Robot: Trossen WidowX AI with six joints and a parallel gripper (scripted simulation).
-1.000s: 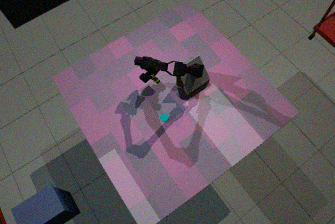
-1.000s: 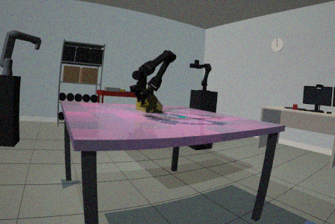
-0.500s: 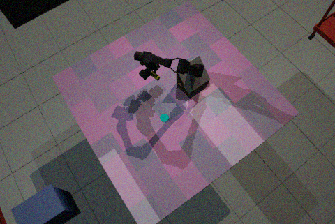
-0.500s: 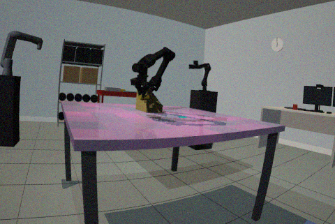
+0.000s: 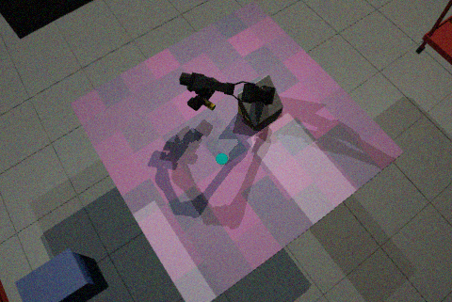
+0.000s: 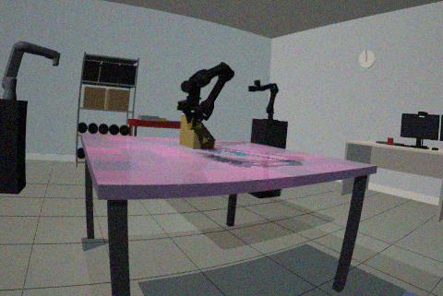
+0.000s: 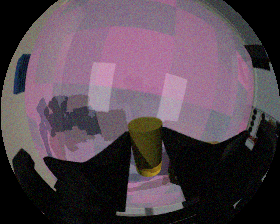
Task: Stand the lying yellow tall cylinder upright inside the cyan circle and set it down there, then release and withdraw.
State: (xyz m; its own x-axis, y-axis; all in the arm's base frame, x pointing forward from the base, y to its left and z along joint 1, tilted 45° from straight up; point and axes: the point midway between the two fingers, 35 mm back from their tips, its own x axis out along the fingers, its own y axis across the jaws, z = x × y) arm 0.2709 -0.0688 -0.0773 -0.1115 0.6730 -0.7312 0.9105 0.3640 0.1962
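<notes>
— Cylinder (image 7: 146,145)? Where is it?
— Pinched in the gripper (image 7: 145,160), up off the pink table (image 5: 301,176).
— What's near?
— The circle (image 5: 221,158) lies apart, past dark shadows. The arm's tan base (image 5: 261,116) sits beside it.

The counter (image 6: 138,172) at the middle of the exterior view has a smooth, glossy pink top in patchwork shades that catches pale reflections. The arm (image 6: 203,85) and its tool (image 5: 201,103) look like matt black plastic. The cylinder (image 7: 146,143) shows a smooth, dull yellow skin. The floor (image 6: 277,237) reads as matt grey tile.
</notes>
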